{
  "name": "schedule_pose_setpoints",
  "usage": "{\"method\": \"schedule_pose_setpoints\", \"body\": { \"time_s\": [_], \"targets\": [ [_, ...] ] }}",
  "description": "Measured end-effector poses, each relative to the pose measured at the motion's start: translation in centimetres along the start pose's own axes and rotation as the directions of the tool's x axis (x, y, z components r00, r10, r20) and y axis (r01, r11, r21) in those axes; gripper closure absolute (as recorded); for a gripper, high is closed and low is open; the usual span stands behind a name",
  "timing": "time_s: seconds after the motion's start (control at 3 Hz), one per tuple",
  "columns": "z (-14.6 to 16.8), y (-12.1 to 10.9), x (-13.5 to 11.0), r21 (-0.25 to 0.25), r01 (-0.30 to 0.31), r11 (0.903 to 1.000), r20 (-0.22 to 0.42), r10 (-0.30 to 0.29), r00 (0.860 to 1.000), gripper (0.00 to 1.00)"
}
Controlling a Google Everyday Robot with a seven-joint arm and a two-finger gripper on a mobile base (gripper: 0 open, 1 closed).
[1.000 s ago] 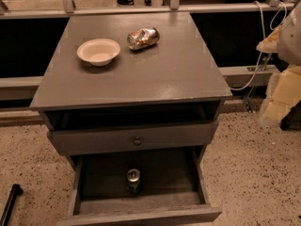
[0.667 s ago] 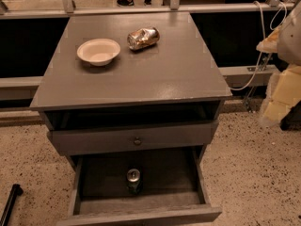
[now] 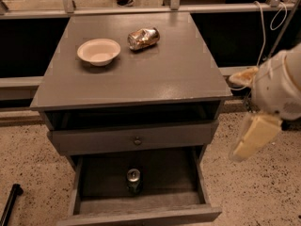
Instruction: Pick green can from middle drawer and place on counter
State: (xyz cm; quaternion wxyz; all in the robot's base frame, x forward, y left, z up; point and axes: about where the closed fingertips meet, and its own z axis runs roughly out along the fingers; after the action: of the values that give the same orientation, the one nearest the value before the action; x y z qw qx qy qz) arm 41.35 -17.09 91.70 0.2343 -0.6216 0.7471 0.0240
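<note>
The green can (image 3: 134, 180) stands upright, silver top showing, on the dark floor of the open middle drawer (image 3: 201, 182) at the bottom of the view. The counter (image 3: 155, 74) is the grey cabinet top above it. My gripper (image 3: 254, 138) hangs as a cream-coloured piece under the white arm (image 3: 282, 84), to the right of the cabinet, about level with the knobbed drawer front. It is apart from the cabinet and well above and right of the can. It holds nothing that I can see.
A pale bowl (image 3: 99, 51) and a dented gold-brown can (image 3: 143, 37) lie at the back of the counter. A closed drawer front with a round knob (image 3: 137, 141) sits above the open drawer. A black rod (image 3: 9, 206) lies on the floor at left. Cables hang at back right.
The arm's cream lower piece has moved down and left, closer to the cabinet's right side. The can, bowl and drawer have not moved.
</note>
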Motion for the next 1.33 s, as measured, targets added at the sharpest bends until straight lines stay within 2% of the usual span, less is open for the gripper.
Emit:
{"method": "schedule_pose_setpoints", "body": {
  "time_s": [0.33, 0.67, 1.0, 1.33],
  "targets": [
    [3.3, 3.4, -1.2, -0.014, 0.077, 0.9969, 0.069, -0.076, 0.995, 0.00],
    [4.4, 4.1, -1.5, -0.022, 0.106, 0.9941, 0.080, -0.104, 0.991, 0.00],
    [7.0, 3.8, -2.1, -0.048, 0.107, 0.9931, 0.187, -0.096, 0.978, 0.00],
    [11.8, 4.2, -3.6, -0.056, 0.081, 0.9951, 0.354, -0.057, 0.934, 0.00]
  ]
}}
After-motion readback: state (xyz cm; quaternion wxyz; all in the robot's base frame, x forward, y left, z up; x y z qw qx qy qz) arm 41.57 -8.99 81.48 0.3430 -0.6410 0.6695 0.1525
